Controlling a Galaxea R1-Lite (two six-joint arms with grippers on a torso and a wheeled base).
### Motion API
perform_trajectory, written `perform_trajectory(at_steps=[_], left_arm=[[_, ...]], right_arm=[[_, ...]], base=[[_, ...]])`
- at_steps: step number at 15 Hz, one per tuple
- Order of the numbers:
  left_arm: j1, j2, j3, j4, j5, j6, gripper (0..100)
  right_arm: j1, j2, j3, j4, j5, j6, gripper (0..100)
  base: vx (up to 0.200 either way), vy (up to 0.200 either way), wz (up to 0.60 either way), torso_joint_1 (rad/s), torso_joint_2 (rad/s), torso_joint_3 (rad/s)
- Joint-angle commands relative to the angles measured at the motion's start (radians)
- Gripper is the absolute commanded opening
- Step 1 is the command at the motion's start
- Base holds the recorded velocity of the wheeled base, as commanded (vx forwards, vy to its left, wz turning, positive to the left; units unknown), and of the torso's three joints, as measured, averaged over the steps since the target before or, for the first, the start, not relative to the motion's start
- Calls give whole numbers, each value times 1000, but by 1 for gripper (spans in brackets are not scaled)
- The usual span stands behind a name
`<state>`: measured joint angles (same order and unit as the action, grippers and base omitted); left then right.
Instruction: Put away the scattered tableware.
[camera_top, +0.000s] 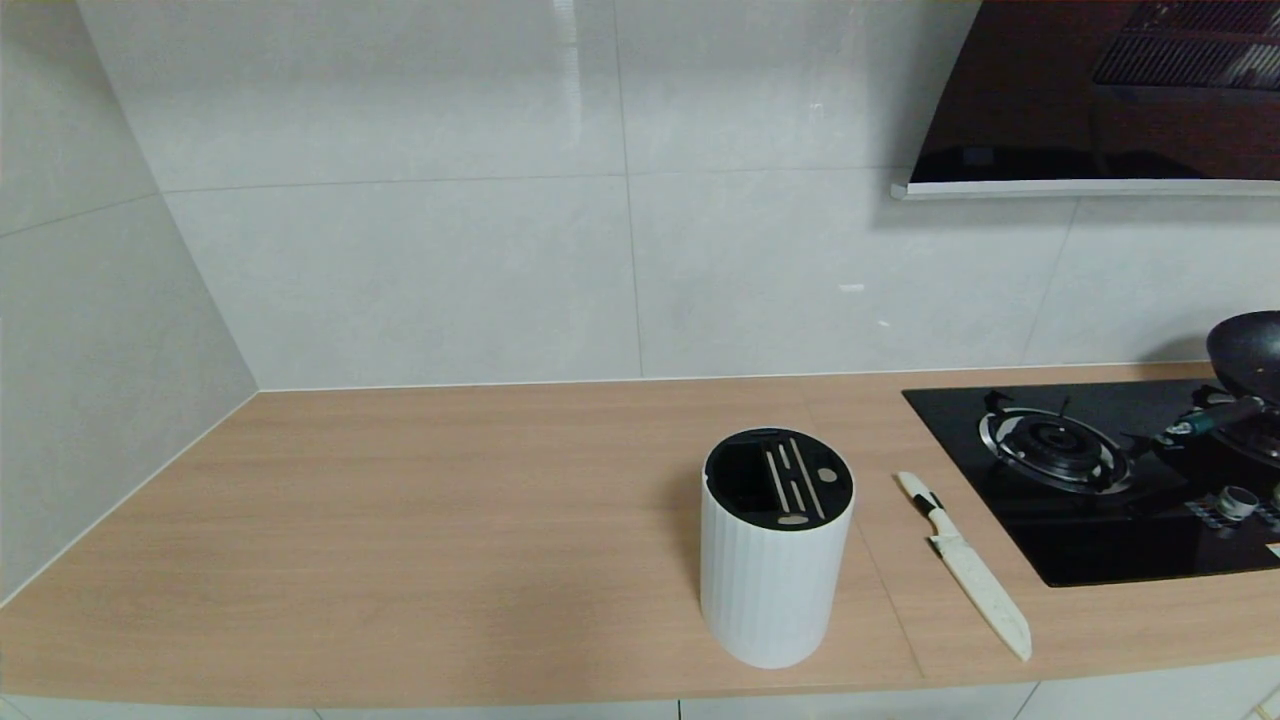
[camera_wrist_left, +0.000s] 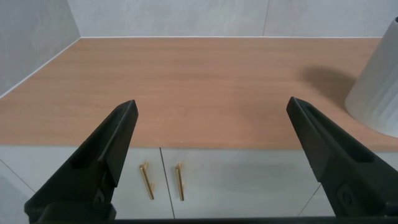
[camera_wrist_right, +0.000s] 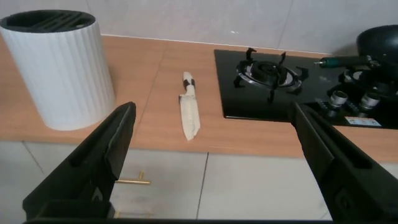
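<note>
While both claws are hanging out in front of the bench (camera_top: 400, 500), short of its front edge, the task's knife (camera_top: 965, 566) is lying flat on the bench top. Its white handle, marked by a dark band, is pointing toward the tiled wall (camera_top: 450, 270). Its pale speckled blade is pointing toward the front edge, with the tip angled to the robot's right and ending near that edge.

A white ribbed knife holder (camera_top: 775, 560) is standing upright near the knife, on the robot's left and not touching it. Its black top is facing up, showing several narrow slots and one larger opening.

A black gas hob (camera_top: 1100, 530) is sitting on the robot's right of the knife, its near edge close to the blade but apart from it. The knife is thus lying in the strip of bench between holder and hob. A dark wok (camera_top: 1248, 352) is sitting on the hob's far right side, with its handle (camera_top: 1210, 420) projecting over the glass toward the left burner ring (camera_top: 1052, 445). A dark range hood (camera_top: 1100, 100) is hanging on the wall above.

The left claw (camera_wrist_left: 210, 107) is holding its two fingers spread wide, gripping nothing. It is facing the bench to the robot's left of the holder, above cabinet doors with gold handles (camera_wrist_left: 147, 180).

The right claw (camera_wrist_right: 212, 111) is likewise spread wide and gripping nothing. It is facing the knife, which is lying in line with the gap between its fingers, with the holder on one side and the hob on the other.
</note>
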<state>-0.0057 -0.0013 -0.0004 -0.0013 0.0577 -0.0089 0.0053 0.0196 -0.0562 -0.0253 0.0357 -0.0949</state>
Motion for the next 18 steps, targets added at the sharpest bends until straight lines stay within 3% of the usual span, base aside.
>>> perform_trajectory(at_steps=[1,7,13,15,18], left_arm=[[0,1,0,0,1,0,100],[0,1,0,-2,1,0,100],[0,1,0,-2,1,0,100],[0,1,0,-2,1,0,100],[0,1,0,0,1,0,100]], right_arm=[[22,148,-156,7,23,7,100],[47,557,-318,1,90,4,100],[91,913,-470,-4,89,4,100],[93,1004,-491,-30,89,4,100],[91,1223,-493,-186,85,6,100]], base=[[0,0,0,0,0,0],[0,0,0,0,0,0],[0,0,0,0,0,0],[0,0,0,0,0,0],[0,0,0,0,0,0]])
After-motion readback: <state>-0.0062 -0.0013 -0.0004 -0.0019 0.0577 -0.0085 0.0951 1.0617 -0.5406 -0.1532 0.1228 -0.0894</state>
